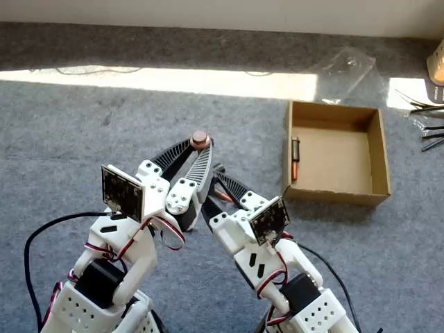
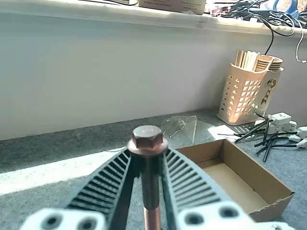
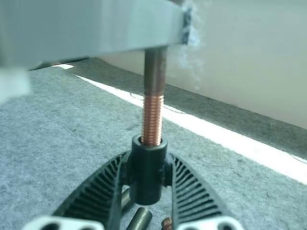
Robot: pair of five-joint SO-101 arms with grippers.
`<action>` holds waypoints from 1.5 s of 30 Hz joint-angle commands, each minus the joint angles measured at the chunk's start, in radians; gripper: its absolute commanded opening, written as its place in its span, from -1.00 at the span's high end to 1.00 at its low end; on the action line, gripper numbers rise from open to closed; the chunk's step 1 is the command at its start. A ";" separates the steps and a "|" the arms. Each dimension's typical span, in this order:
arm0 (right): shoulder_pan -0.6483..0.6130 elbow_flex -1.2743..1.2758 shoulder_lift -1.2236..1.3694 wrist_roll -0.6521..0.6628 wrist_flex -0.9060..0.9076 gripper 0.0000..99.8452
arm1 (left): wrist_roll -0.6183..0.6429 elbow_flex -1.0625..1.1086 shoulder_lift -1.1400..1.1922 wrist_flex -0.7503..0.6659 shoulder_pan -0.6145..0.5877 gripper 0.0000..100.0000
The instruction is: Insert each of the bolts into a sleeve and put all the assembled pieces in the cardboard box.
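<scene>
Left fingers closed on upright copper bolt, right fingers closed on black sleeve, bolt tip in sleeve mouth

Looks like a makeshift lab or office corner you're working in, not a factory floor. Table covered in grey felt-like cloth, set against a plain white wall. Ledge above it, strewn with tangled cables. Perforated beige holder stuffed with wooden sticks; white plugs beside it, black ties splayed nearby. Crumpled clear bag on the cloth. Stripe of sunlight across it.
</scene>
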 commanded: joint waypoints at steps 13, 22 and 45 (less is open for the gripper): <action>0.004 0.133 -0.012 0.083 -0.005 0.99 | 0.000 0.077 -0.016 0.014 -0.021 0.99; 0.004 0.133 -0.012 0.081 -0.002 0.99 | -0.002 0.142 -0.024 0.014 -0.022 0.99; 0.008 0.133 -0.012 -0.009 -0.002 0.99 | -0.002 0.170 -0.024 0.018 -0.085 0.64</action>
